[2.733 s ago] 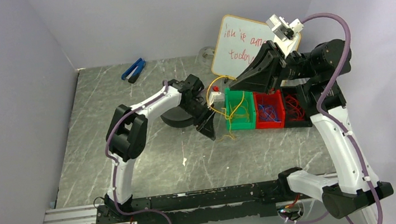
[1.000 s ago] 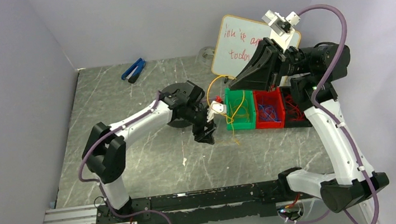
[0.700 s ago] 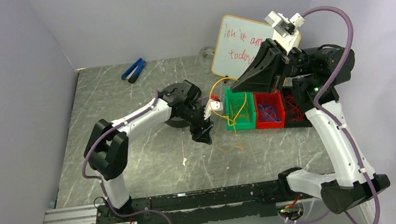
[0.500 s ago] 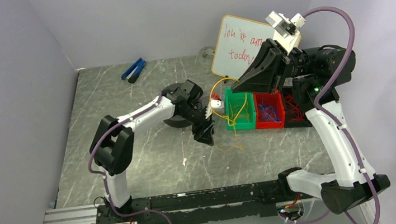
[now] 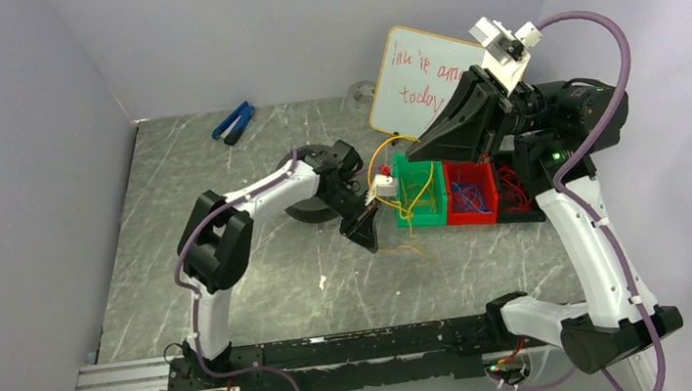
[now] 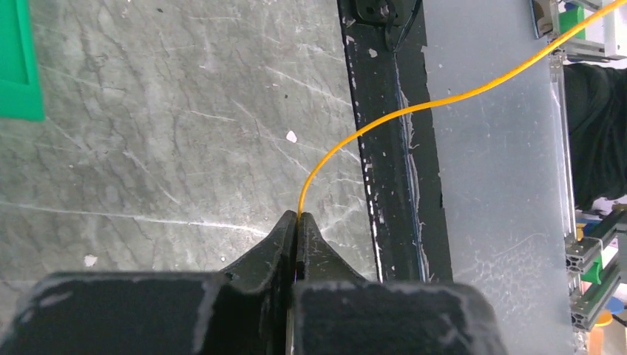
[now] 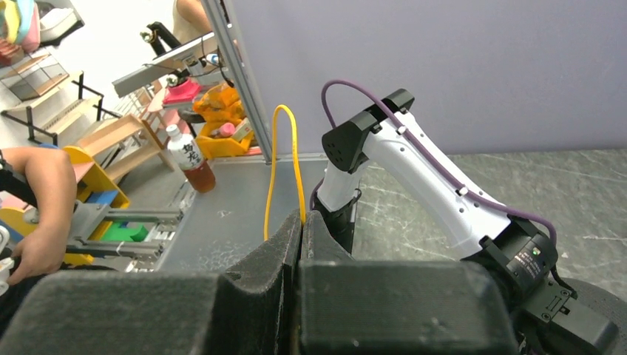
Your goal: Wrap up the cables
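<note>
Cables clamped in left claw and right claw alike, perhaps one strand.

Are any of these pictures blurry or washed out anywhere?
Left wrist view: left claw soft-edged up close, yellow cable crisp. Right wrist view: right claw dark and soft, bright washed-out room at upper left. Top view: even light, only faint shadows.

Top camera looks down from behind; left wrist camera hugs the table, right one faces the left arm, all sharing the cables.
</note>
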### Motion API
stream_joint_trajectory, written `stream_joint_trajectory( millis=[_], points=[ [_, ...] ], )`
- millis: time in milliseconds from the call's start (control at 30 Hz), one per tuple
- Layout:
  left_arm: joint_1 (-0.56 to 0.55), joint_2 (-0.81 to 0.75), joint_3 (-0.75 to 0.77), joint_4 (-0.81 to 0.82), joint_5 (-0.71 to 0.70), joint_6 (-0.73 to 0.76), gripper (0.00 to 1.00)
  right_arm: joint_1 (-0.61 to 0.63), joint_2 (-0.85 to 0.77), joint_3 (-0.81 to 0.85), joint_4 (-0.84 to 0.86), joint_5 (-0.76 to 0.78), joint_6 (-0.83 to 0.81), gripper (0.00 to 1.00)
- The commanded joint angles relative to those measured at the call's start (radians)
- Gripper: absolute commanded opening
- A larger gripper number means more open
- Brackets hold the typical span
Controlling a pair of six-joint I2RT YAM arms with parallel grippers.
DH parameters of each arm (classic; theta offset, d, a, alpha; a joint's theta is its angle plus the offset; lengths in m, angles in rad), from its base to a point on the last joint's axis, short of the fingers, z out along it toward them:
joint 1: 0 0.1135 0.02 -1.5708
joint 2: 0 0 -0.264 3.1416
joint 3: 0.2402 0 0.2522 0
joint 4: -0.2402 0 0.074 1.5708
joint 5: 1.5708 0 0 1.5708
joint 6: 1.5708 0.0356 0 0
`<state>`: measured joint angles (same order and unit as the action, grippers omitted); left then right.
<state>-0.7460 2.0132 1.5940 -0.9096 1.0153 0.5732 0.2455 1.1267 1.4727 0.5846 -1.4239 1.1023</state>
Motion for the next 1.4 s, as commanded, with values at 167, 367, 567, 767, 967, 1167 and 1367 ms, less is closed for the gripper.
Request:
stream_joint_trajectory(
  millis=[167, 367, 567, 767, 967, 1167, 1367],
  points=[
    [0.001, -0.001, 0.054, -0.055, 0.073, -0.013, 0.03, -0.014, -0.024, 0.047, -0.226, -0.050, -0.263, 0.14],
    [0.101, -0.068, 0.111, -0.136, 0.048, -0.045, 0.02, -0.084, -0.069, 0.189, -1.243, 0.091, -1.199, 0.39],
    [0.142, -0.135, 0.154, -0.184, -0.189, -0.164, 0.02, -0.049, -0.123, -0.023, -1.333, 0.469, -1.474, 0.69],
    [0.146, -0.286, 0.125, -0.038, -0.407, -0.227, 0.02, 0.090, -0.113, -0.181, -1.165, 0.712, -1.474, 0.71],
    [0.145, -0.373, 0.175, 0.062, -0.407, -0.205, 0.03, 0.132, 0.074, -0.097, -1.065, 0.537, -1.304, 0.70],
    [0.145, -0.427, 0.153, 0.074, -0.323, -0.171, 0.02, 0.132, 0.179, -0.064, -0.965, 0.408, -1.208, 0.68],
    [0.145, -0.471, 0.105, 0.123, -0.301, -0.190, 0.02, 0.132, 0.233, -0.100, -0.926, 0.303, -1.161, 0.65]
  ],
)
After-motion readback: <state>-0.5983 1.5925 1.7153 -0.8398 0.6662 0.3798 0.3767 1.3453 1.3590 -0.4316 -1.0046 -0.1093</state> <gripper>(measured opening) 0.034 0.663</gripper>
